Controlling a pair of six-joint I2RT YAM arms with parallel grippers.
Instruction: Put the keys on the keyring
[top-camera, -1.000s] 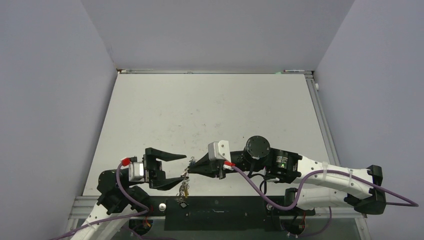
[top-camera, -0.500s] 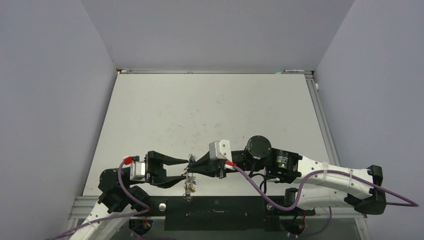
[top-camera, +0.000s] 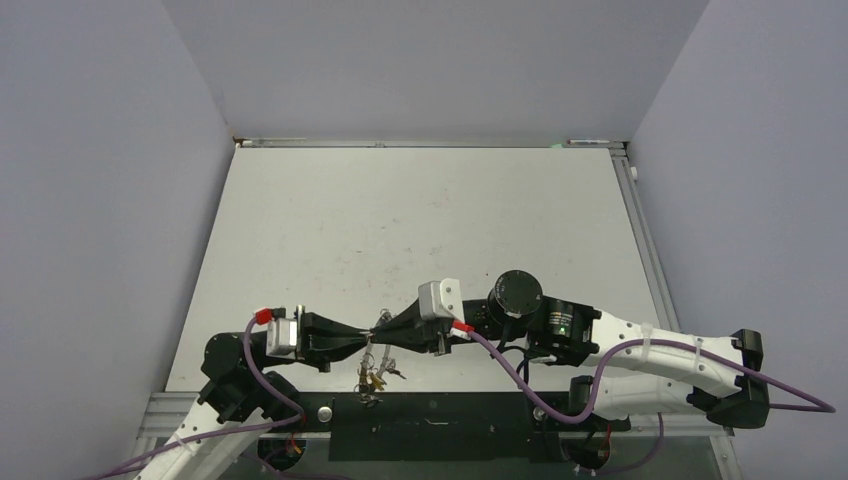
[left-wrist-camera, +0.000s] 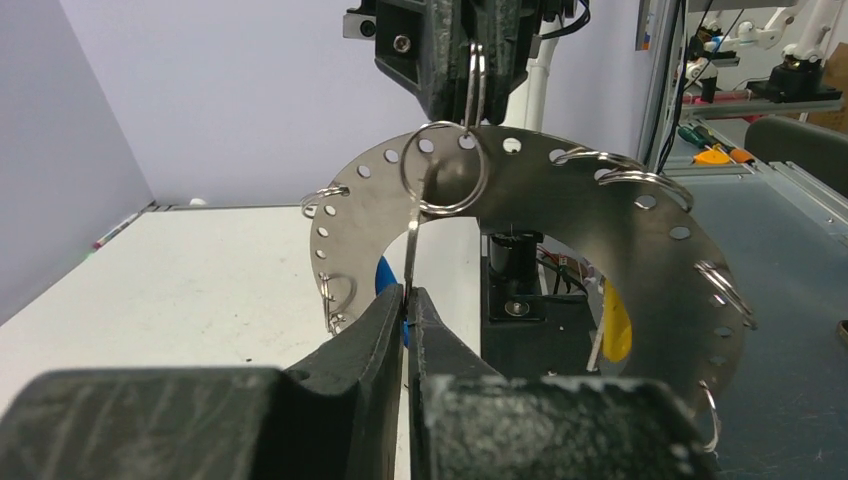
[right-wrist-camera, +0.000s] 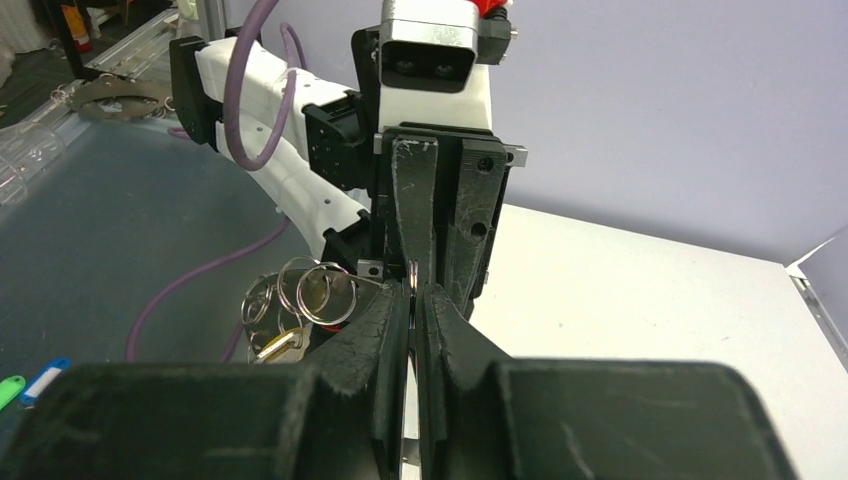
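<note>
Item, nearest the arm bases: a small bunch of keys (top-camera: 369, 377) hanging over the table's near edge, below the two claws; the right wrist view shows a brass-coloured key and several wire rings in it. Item: left gripper (left-wrist-camera: 407, 300), pointing right, jaws pressed together on the lower end of a silver key (left-wrist-camera: 411, 245), seen edge-on as a thin upright strip. Item: split ring (left-wrist-camera: 404, 172), at the top of that key, overlapping the keyring's upper rim beside two of its holes; whether it is threaded through cannot be told. Item: the keyring (left-wrist-camera: 600, 215), a broad flat silvery band pierced with holes and carrying small wire loops round its rim, held in the air between the two claws; a blue plastic piece (left-wrist-camera: 384, 277) and a yellow plastic piece (left-wrist-camera: 615, 325) show behind it. Item: right gripper (right-wrist-camera: 412, 295), pointing left and its tips a little above the left one's, jaws closed tight on one of the keyring's rim loops. Item, beyond: white table (top-camera: 420, 230), scuffed, with pale lilac walls (top-camera: 430, 60) on three sides
</note>
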